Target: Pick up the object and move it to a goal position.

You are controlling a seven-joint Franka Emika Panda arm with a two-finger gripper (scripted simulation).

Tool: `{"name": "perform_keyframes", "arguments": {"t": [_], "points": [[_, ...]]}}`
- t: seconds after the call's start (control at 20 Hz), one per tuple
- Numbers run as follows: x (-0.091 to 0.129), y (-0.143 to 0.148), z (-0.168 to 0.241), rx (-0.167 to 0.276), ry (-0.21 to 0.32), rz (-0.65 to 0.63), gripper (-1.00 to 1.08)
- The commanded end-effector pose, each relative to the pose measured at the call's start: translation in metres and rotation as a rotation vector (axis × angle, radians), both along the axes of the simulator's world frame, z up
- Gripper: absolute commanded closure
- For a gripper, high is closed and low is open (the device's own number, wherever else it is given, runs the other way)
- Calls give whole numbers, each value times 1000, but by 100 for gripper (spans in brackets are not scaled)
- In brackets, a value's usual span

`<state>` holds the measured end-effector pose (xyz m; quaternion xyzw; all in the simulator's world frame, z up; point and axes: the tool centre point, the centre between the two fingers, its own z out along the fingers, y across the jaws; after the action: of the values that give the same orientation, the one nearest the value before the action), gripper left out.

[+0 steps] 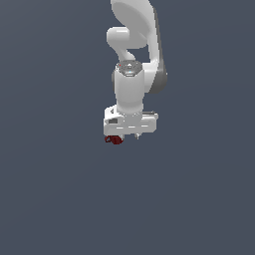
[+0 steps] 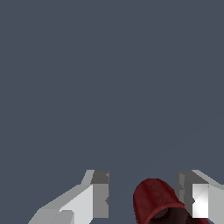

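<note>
The object is a small dark red mug (image 2: 153, 197) lying between my white gripper's (image 2: 143, 178) two fingers. It sits close against one finger (image 2: 186, 192), while a clear gap separates it from the other finger (image 2: 100, 194). Its dark inside shows at the picture's edge. The jaws stand wide apart and open. In the exterior view the mug (image 1: 115, 140) peeks out just under the gripper (image 1: 127, 135), toward that view's left. The hand hides most of it. Its handle cannot be made out.
A plain dark grey-blue surface (image 1: 60, 199) fills both views. The white arm (image 1: 132, 60) rises straight above the gripper.
</note>
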<state>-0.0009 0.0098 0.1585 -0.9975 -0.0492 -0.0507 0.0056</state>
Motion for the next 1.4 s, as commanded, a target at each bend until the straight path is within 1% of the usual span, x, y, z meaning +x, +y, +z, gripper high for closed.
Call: {"name": "perform_keyframes", "arguments": {"t": [0.0, 0.35, 0.7, 1.05, 1.35], "points": [[-4, 3, -7, 3, -24, 20, -20], [-17, 9, -26, 2, -102, 80, -20], [-35, 9, -41, -19, -180, 133, -20], [-57, 4, -52, -61, -256, 182, -20], [-78, -3, -57, -114, -318, 223, -20]]}}
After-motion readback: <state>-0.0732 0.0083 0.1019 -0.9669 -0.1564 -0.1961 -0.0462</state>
